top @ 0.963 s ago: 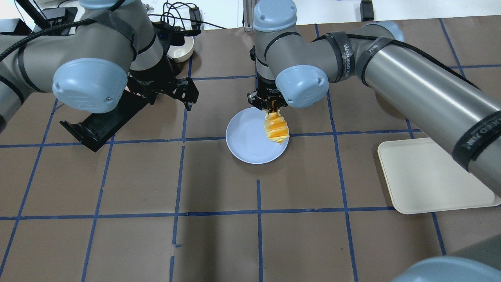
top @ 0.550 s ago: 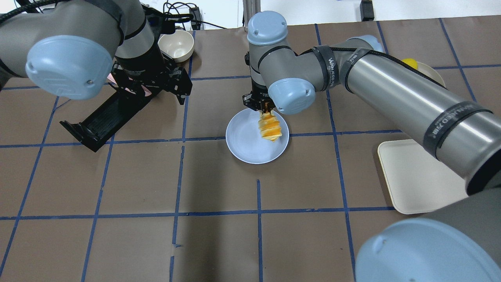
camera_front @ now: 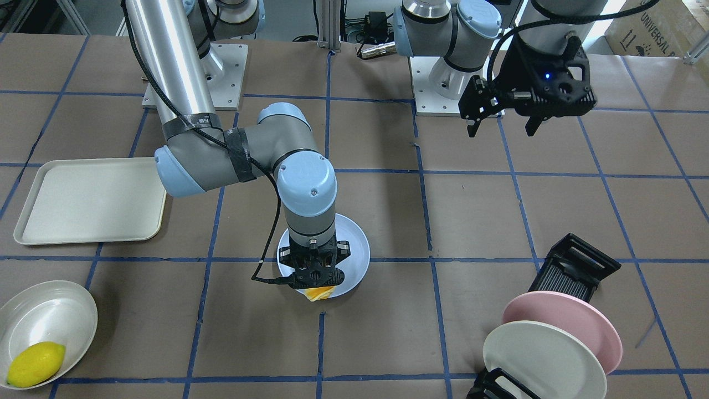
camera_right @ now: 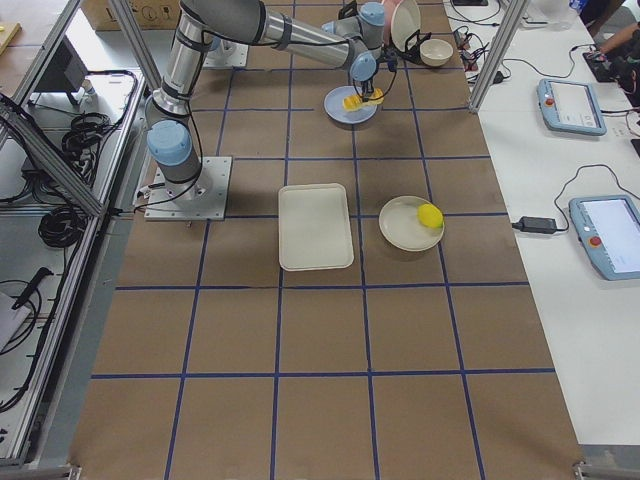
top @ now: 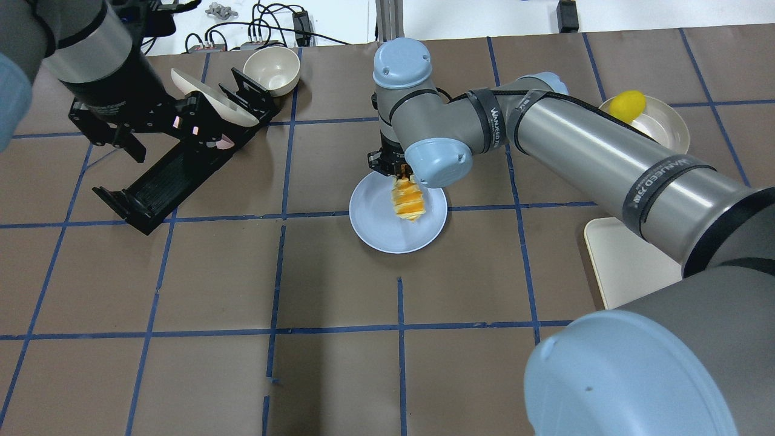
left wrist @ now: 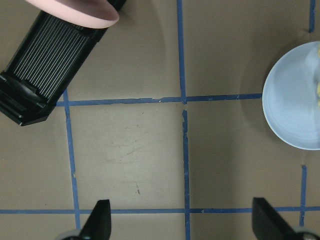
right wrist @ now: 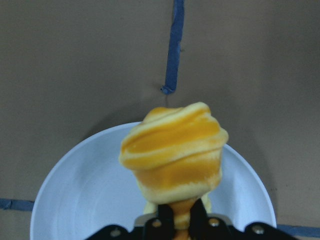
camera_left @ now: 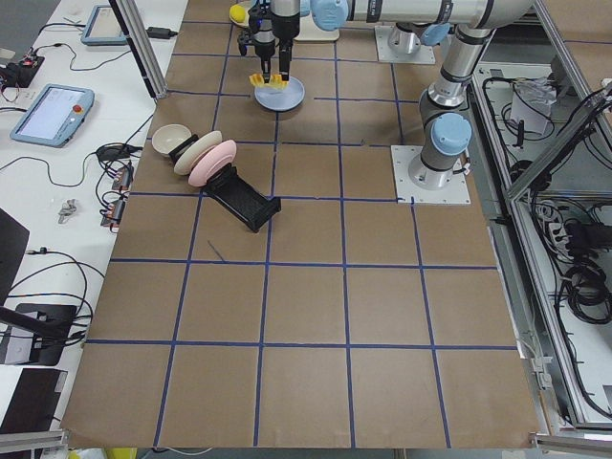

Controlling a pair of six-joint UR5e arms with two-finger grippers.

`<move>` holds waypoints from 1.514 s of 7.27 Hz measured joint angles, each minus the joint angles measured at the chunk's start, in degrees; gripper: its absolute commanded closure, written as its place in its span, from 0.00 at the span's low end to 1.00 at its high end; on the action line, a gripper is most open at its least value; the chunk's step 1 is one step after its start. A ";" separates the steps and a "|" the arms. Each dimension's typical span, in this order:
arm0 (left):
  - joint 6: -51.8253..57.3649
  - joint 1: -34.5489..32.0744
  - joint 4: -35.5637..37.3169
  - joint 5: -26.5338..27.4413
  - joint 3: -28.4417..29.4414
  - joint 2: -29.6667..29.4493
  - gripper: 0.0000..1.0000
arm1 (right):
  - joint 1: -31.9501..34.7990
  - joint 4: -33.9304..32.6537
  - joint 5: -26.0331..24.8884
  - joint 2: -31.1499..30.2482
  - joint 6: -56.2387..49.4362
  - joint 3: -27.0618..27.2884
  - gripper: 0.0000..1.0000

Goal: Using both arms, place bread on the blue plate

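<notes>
My right gripper [top: 396, 172] is shut on one end of the bread [top: 407, 203], a striped orange and cream loaf. It holds the loaf over the blue plate [top: 375, 225] at the table's middle. The right wrist view shows the bread [right wrist: 175, 150] sticking out from the fingertips above the plate [right wrist: 85, 200]. I cannot tell whether the bread touches the plate. In the front-facing view the right gripper [camera_front: 316, 277] hides most of the bread [camera_front: 317, 294] over the plate [camera_front: 354, 244]. My left gripper [camera_front: 501, 122] is open and empty, raised well to the left of the plate, also in its wrist view [left wrist: 182, 225].
A black plate rack [camera_front: 570, 271] holds a pink plate [camera_front: 565, 324] and a cream-white plate [camera_front: 543, 360]. A small cream bowl [top: 272, 69] stands behind it. A cream tray [camera_front: 88, 199] and a bowl [camera_front: 50, 316] with a lemon [camera_front: 34, 364] are on the right arm's side.
My right gripper has carried the bread left and down, from the plate's right rim toward its middle. My left arm has pulled back to the left, uncovering the rack.
</notes>
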 measured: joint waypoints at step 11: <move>-2.27 0.48 -1.54 -4.77 -0.65 1.30 0.00 | -9.32 9.19 -0.55 -12.52 -0.28 0.41 0.00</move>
